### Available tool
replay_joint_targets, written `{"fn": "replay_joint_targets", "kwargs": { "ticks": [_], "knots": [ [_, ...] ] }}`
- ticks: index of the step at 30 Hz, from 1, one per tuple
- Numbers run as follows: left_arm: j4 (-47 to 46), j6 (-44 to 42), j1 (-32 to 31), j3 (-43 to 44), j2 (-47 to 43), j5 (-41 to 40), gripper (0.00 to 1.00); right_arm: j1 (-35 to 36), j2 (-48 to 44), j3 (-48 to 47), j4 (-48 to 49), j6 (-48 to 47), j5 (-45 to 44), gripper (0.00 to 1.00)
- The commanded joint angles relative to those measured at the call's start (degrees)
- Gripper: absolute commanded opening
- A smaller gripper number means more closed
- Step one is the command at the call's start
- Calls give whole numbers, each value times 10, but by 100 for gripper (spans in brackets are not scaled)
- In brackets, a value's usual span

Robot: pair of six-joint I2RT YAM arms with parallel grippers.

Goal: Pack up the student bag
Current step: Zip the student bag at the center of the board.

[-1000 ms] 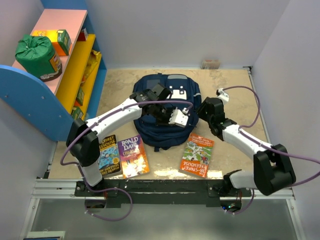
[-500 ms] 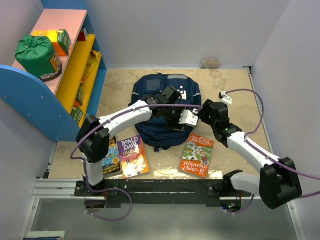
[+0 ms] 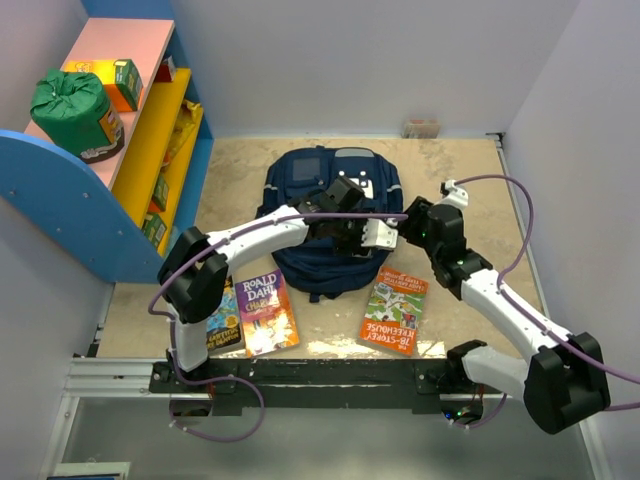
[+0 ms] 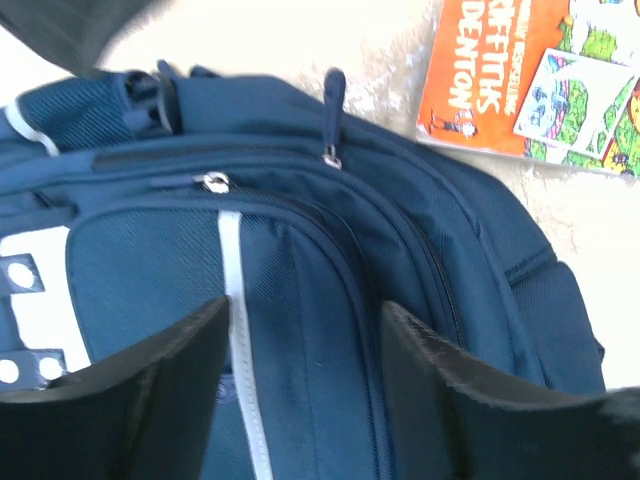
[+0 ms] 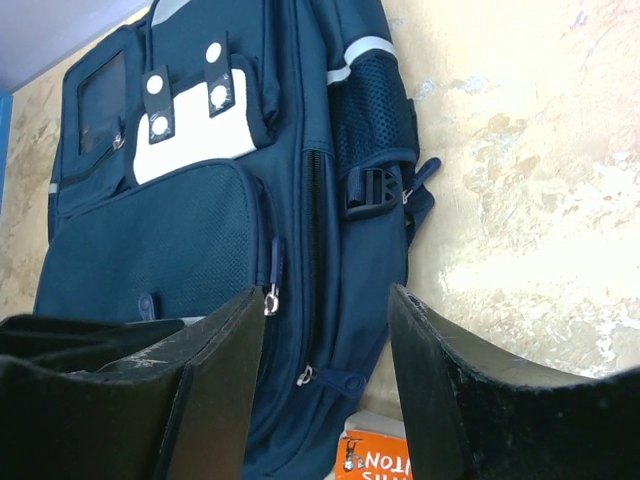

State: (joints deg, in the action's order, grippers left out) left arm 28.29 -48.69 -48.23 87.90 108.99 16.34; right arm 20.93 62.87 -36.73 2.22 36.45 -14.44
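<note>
opening step; navy-blue fabric backpack (image 3: 330,215) looks zipped; left end effector (image 4: 305,310), right end effector (image 5: 327,295) open, empty; next pinch blue zip pull (image 4: 334,90).

Navy-blue student bag (image 3: 295,185) lying flat, front face up, mid-table toward 12 o'clock. White patches and grey stripe showing; zips shut, pulls at 6 o'clock end.
</note>
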Motion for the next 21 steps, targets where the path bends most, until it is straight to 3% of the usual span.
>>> {"fn": "replay_joint_targets", "kwargs": {
  "ticks": [1, 5, 10, 12, 13, 15, 16, 21],
  "knots": [
    [-14, 21, 2, -13, -9, -1, 69, -4, -12, -43, -12, -30, 5, 56],
    [-33, 32, 3, -15, -11, -11, 70, -5, -12, -45, -17, -26, 14, 56],
    [-97, 45, 2, -27, -1, -64, 59, -4, -18, -43, -20, -26, 28, 54],
    [-109, 45, 2, -35, 1, -76, 48, -5, -22, -42, -20, -35, 34, 54],
    [-121, 45, 2, -38, 3, -82, 31, -5, -23, -42, -20, -41, 36, 54],
    [-127, 47, 5, -41, 4, -102, 7, -5, -21, -44, -20, -59, 35, 54],
    [-127, 47, 9, -40, 2, -104, 0, -5, -20, -43, -8, -73, 37, 55],
    [-91, 28, 40, -24, -60, -58, 0, -2, 23, -71, -6, -159, 59, 60]
  ]
}}
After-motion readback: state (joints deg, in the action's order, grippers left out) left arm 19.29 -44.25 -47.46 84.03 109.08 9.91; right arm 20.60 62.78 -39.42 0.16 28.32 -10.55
